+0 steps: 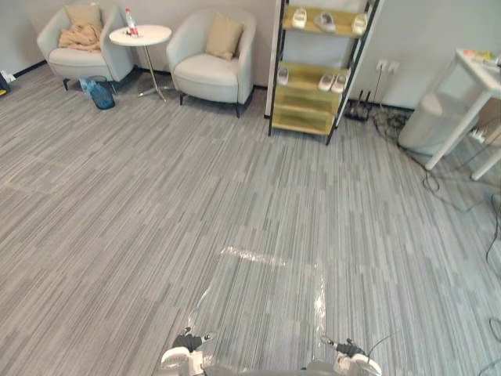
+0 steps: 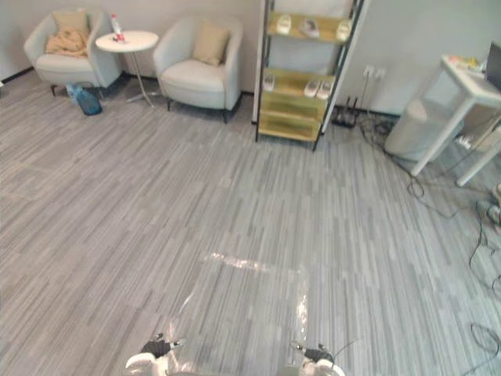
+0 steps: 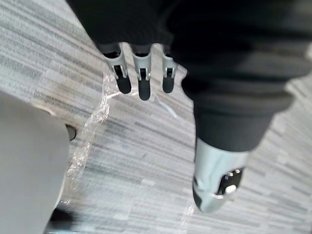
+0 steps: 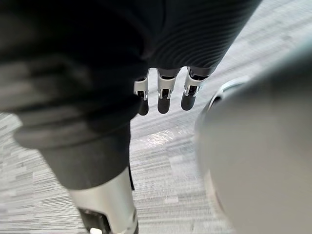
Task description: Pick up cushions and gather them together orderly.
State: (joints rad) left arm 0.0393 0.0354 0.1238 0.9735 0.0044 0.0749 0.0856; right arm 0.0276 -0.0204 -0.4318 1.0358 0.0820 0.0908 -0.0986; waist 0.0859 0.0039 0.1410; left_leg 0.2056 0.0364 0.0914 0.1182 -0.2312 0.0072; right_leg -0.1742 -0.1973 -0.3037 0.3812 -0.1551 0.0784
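The left hand (image 3: pixel 141 80) hangs low over the floor with its silver, dark-tipped fingers straight and side by side and the thumb held apart, holding nothing. The right hand (image 4: pixel 163 95) hangs the same way, fingers loosely extended and empty. Beneath both lies the grey striped carpet floor (image 1: pixel 156 196), with strips of clear glossy tape (image 1: pixel 254 256) stuck to it just ahead of the robot. The cushions are well apart from both hands, at the far end of the room. One square beige fabric cushion (image 1: pixel 225 37) leans upright against the back of the pale grey upholstered armchair on the right (image 1: pixel 207 74). A second beige cushion (image 1: pixel 84 13) stands against the back of the matching pale grey armchair on the left (image 1: pixel 78 61), and a crumpled tan cloth (image 1: pixel 81 37) lies on that seat just in front of it. Between the two chairs stands a small round white side table (image 1: pixel 141 35) carrying a clear bottle with a red cap (image 1: pixel 131 22). A blue bag-like container (image 1: pixel 100 92) sits on the floor beside the left chair. To the right of the chairs a black-framed rack with light wooden shelves (image 1: pixel 301 117) holds pairs of white shoes (image 1: pixel 327 81). Farther right, a white table (image 1: pixel 477 66) stands beside a pale grey rounded bin (image 1: pixel 427 121).
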